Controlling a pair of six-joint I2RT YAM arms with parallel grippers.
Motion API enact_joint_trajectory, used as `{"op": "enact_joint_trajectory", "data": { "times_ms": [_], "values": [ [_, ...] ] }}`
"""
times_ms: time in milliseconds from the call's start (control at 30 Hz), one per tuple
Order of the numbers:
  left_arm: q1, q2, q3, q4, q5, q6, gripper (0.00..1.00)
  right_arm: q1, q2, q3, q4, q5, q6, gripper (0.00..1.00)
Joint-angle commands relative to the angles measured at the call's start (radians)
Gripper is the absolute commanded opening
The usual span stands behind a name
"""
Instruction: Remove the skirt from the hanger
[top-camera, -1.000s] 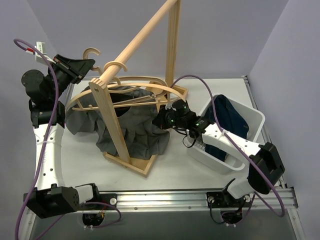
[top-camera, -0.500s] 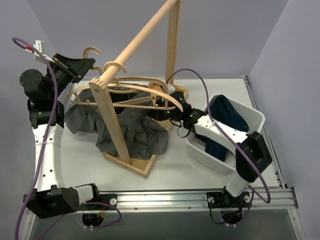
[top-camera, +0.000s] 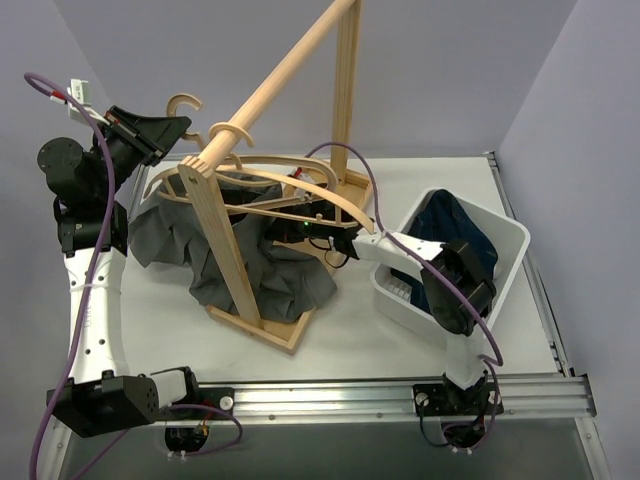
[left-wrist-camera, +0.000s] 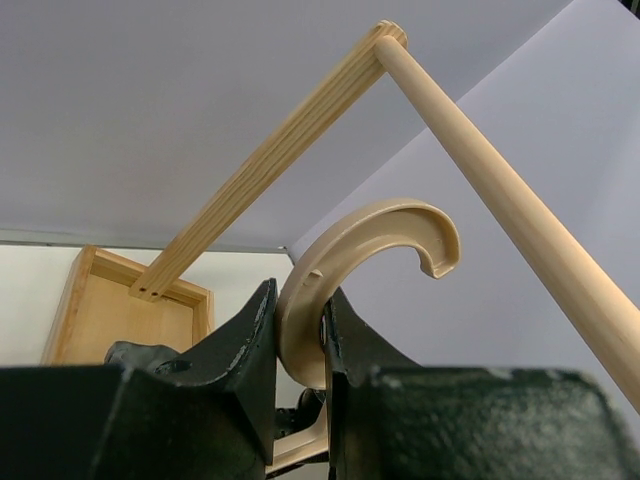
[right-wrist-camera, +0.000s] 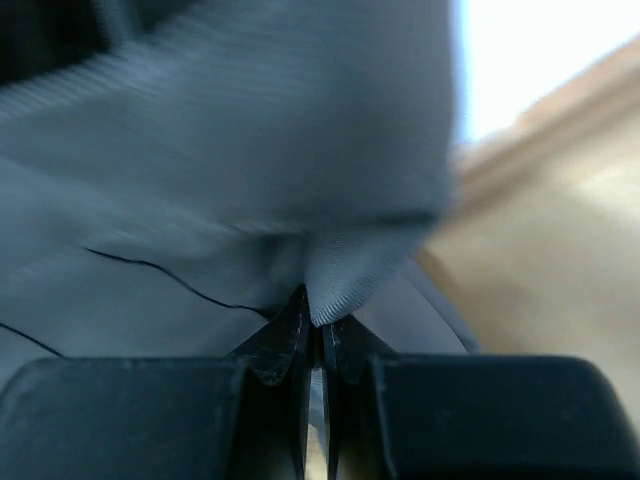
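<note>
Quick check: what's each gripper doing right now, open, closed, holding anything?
Left gripper: closed on the hanger's hook.
Right gripper: closed, pinching a fold of the grey skirt.

- The skirt is showing as grey cloth, matt, with a fine ribbed weave.
- The hanger is looking like pale wood, smooth and faintly satin.
- The rack's pole is showing smooth light wood; its upright is showing layered plywood edges.
- The bin is gleaming as white plastic.

Grey skirt fold in right hand
</note>
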Motion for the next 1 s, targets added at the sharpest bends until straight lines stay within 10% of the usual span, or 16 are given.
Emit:
{"op": "enact_joint_trajectory", "data": {
  "times_ms": [0,667,967],
  "values": [
    [0.011,-0.003,0.062,0.05,0.024,-0.008,0.02,0.036,0.019,0.093,0.054,-0.025,0.001,0.0],
    [0.011,-0.008,0.081,0.09,0.072,-0.108,0.02,0.055,0.326,0.502,-0.033,-0.008,0.007,0.0],
    [0.013,0.006,0.084,0.025,0.061,-0.036,0.02,-0.02,0.218,0.406,-0.027,0.025,-0.005,0.0]
  ]
}}
